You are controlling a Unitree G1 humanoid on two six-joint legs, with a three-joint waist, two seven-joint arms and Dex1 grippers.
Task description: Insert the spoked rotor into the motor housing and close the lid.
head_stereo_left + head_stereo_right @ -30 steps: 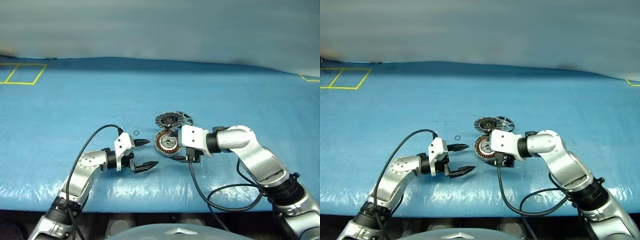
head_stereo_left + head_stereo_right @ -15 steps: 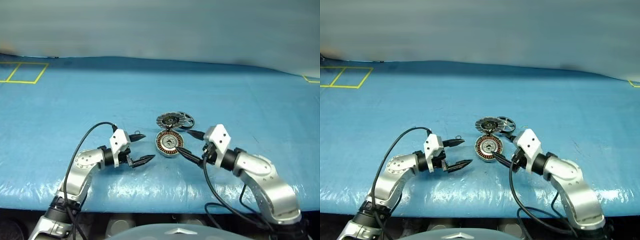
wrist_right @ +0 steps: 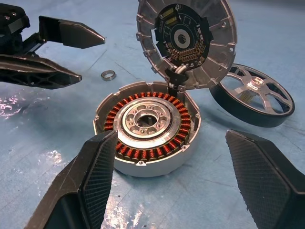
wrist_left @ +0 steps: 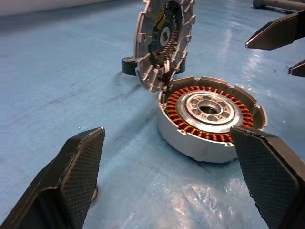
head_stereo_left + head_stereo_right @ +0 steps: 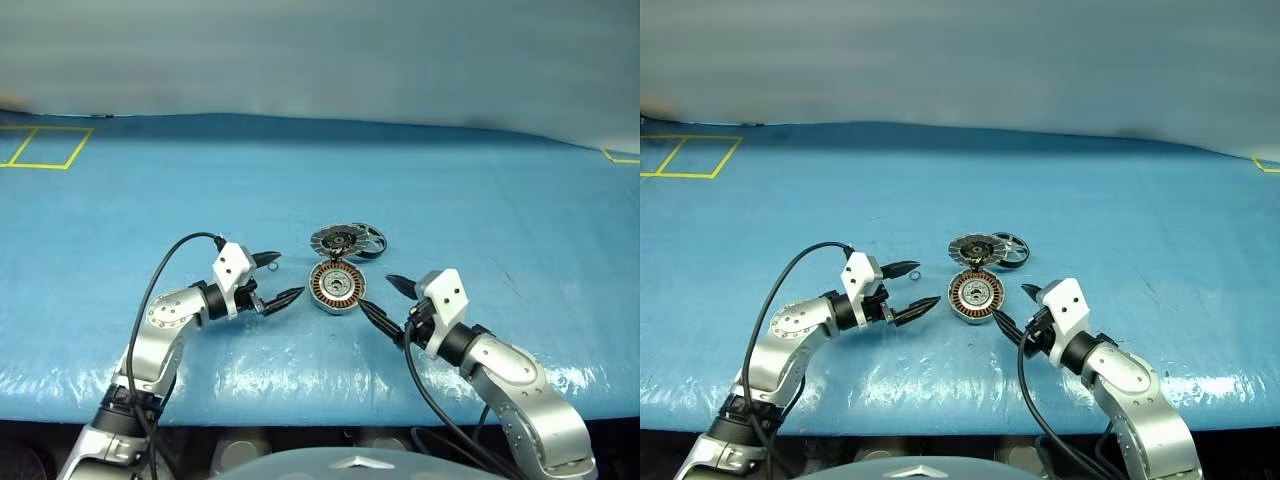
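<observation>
The motor housing (image 5: 337, 286), a silver puck with copper windings, lies open in the middle of the blue table. Its lid (image 3: 186, 38) stands tilted up at the housing's far edge, inner face toward me, joined to the housing by a short link. The spoked rotor (image 3: 252, 100) lies flat on the table behind and to the right of the lid. My left gripper (image 5: 285, 277) is open just left of the housing and points at it. My right gripper (image 5: 378, 294) is open just right of and nearer than the housing. Neither gripper holds or touches anything.
A small metal ring (image 3: 109, 74) lies on the table left of the housing, close to my left gripper's far fingertip. A yellow tape square (image 5: 40, 147) marks the far left. The table's front edge (image 5: 320, 395) runs close below both arms.
My right gripper has drawn back from over the housing toward me and to the right, rolling as it went. The left gripper has moved forward and slightly left. The parts have stayed in place.
</observation>
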